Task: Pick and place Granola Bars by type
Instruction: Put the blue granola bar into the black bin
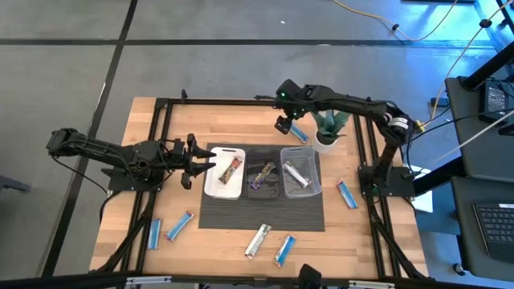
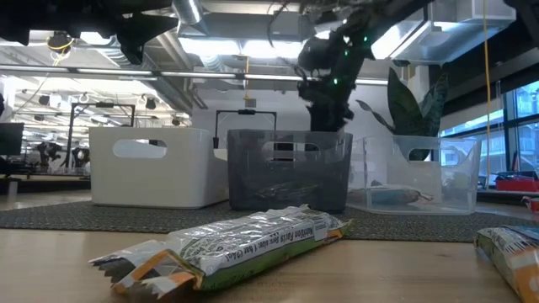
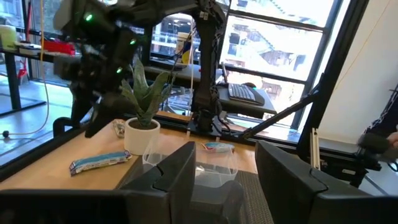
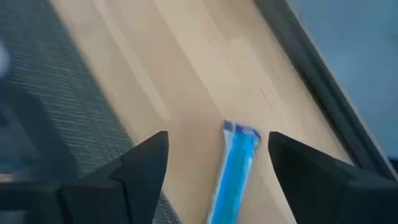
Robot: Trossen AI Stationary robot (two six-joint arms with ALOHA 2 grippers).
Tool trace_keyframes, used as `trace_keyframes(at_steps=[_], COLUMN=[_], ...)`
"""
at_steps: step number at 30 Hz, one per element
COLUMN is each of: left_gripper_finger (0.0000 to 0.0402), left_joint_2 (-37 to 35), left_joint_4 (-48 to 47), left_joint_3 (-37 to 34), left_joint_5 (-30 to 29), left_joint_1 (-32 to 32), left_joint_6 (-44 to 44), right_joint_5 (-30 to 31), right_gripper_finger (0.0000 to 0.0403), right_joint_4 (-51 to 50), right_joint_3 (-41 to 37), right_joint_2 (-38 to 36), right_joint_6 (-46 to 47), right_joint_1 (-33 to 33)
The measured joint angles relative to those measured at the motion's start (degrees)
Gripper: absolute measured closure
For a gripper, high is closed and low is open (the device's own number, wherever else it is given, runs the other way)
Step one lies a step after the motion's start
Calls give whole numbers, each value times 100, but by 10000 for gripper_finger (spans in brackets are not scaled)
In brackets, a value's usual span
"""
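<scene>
1. The right gripper (image 1: 283, 124) reaches across toward twelve o'clock of the table, fingers spread wide above a blue granola bar (image 4: 235, 167) lying on the wood.
2. The left gripper (image 1: 195, 161) hovers at nine o'clock of the white tray (image 1: 211, 184), jaws parted, holding nothing.

Three trays (image 1: 224, 193) side by side on mat (image 1: 261, 218)

Blue granola bars (image 1: 299, 132): five. Silver bars (image 1: 257, 240): two. Multicolour bars (image 1: 231, 169): two. Trays (image 1: 210, 186): three. Potted plant (image 1: 328, 127): one.
</scene>
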Motion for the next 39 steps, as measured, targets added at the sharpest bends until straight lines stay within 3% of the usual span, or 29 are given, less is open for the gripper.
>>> trace_keyframes(at_steps=[20,34,39], left_gripper_finger=[243,242,241], left_joint_2=[0,2,2], left_joint_4=[-1,-4,-24], left_joint_3=[2,4,4], left_joint_5=[-41,-44,-44], left_joint_1=[-2,-2,-1], left_joint_6=[0,2,2], right_joint_5=[315,256,-80], right_gripper_finger=[139,139,139], right_joint_4=[-223,-547,-593], right_joint_3=[-4,-24,-26], right_joint_2=[1052,1144,1144], right_joint_6=[-484,-485,-637], right_joint_1=[-344,-602,-600])
